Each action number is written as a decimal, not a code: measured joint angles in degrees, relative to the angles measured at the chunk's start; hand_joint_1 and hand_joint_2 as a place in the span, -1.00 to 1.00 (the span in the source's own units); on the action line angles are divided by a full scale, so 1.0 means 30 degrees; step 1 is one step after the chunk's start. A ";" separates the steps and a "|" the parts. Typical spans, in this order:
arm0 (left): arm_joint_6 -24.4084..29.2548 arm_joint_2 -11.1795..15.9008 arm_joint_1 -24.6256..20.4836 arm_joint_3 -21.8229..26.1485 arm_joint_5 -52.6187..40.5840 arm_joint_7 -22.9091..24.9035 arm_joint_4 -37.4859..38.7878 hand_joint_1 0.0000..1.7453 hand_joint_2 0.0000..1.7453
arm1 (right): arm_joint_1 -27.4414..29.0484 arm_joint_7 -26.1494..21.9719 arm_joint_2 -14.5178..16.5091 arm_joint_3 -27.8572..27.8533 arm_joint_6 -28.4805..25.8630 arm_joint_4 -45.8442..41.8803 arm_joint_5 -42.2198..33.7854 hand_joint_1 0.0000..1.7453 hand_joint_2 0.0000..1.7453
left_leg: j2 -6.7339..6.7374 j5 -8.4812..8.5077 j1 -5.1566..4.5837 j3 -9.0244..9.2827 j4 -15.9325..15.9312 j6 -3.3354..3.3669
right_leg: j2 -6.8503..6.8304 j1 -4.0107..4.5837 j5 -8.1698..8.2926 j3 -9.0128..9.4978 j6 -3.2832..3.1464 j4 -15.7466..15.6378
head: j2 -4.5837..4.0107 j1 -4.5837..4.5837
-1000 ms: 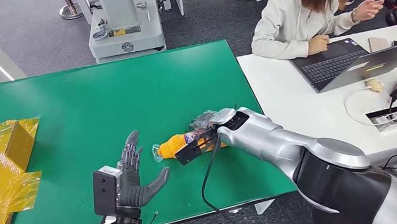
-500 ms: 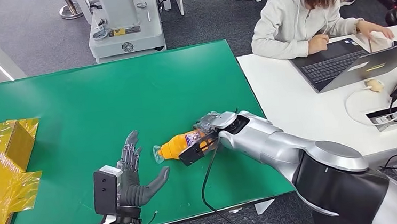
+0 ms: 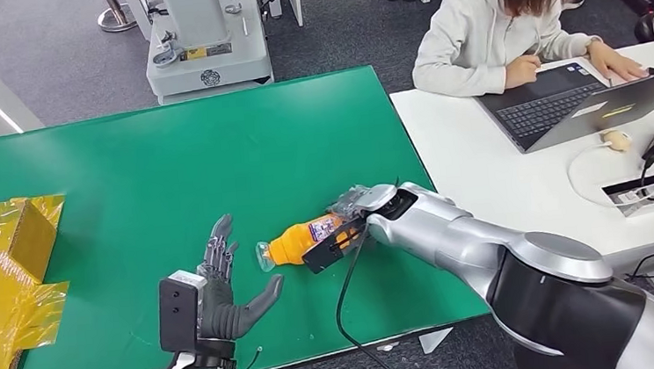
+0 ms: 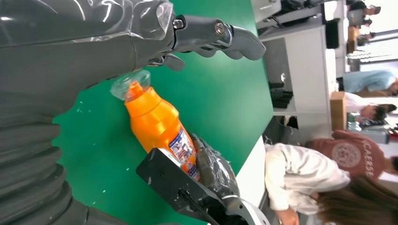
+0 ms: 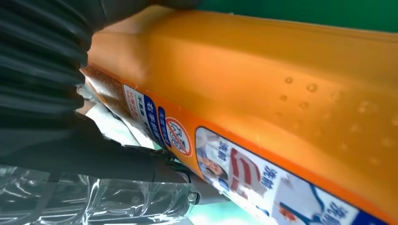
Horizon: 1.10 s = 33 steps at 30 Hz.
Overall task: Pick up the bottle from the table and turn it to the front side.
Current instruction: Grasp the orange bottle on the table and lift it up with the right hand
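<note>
The orange bottle (image 3: 297, 241) lies on its side near the front edge of the green counter (image 3: 216, 158), right of centre, its clear cap end pointing left toward the left robot hand (image 3: 226, 294). The right robot hand (image 3: 348, 214) is wrapped round the bottle's base half, over the printed label (image 4: 183, 150); the right wrist view shows dark fingers (image 5: 141, 164) pressed against the label side, so the bottle is gripped, though whether it rests on the counter or is just clear of it I cannot tell. The left robot hand lies open near the counter's front edge, palm sideways toward the bottle and fingers close together, holding nothing, just beside the cap.

The bottle looks like a full plastic bottle of household cleaner: moderately heavy, fairly stiff at the shoulder but likely to give a little at mid-body. The glossy label wrap and the droplets on the orange wall (image 5: 300, 89) suggest a slippery surface, so a turn could let it slip within the fingers. The broad labelled body seems the safer hold; the narrow neck offers less purchase.
</note>
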 joint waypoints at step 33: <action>0.0372 -0.0117 0.1251 -0.0005 -0.0661 0.0225 -0.0406 -1.00 1.00 | 0.6556 -0.5536 -0.2250 -0.8536 -0.0831 -0.4459 -1.1770 1.00 1.00 | -0.0009 -0.0045 0.0035 0.0111 -0.0006 0.0002 | -0.0014 0.0037 -0.0019 0.0139 0.0006 -0.0041 | 0.0000 0.0002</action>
